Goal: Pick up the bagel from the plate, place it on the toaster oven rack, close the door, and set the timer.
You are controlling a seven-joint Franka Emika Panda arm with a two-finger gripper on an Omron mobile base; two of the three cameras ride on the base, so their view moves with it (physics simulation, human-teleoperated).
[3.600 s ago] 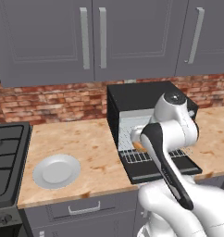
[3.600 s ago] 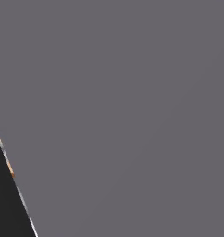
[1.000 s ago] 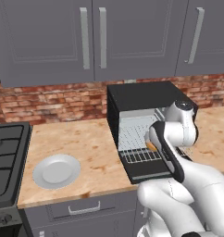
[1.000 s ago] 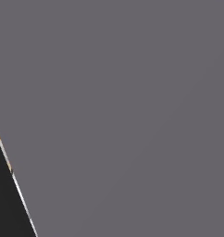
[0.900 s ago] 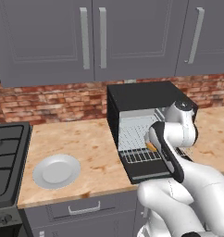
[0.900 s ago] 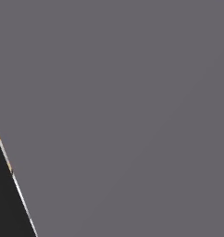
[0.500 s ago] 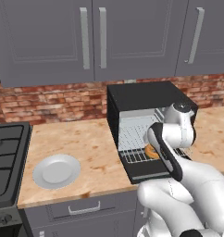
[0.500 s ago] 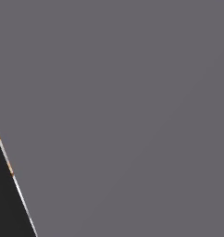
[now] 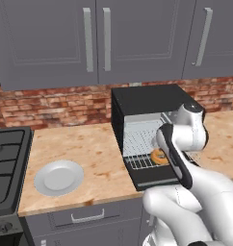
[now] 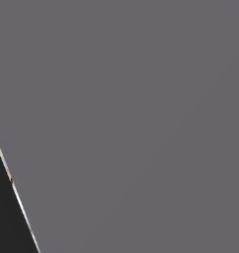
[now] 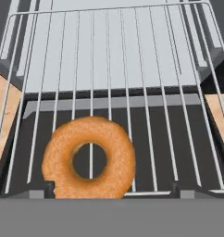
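Released, bagel [image 11: 88, 158] lies between opened fingertips [image 11: 43, 189] (on rack [image 11: 132, 88]).

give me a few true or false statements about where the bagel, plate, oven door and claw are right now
1. The bagel lies flat on the toaster oven rack. True.
2. The plate still has the bagel on it. False: the plate is bare, on the counter left of the oven.
3. The door is shut. False: it hangs open, folded down in front of the cavity.
4. The claw is clamped on the bagel. False: its fingertips stand apart on either side, open.
5. The bagel sits near the front edge of the rack. True.
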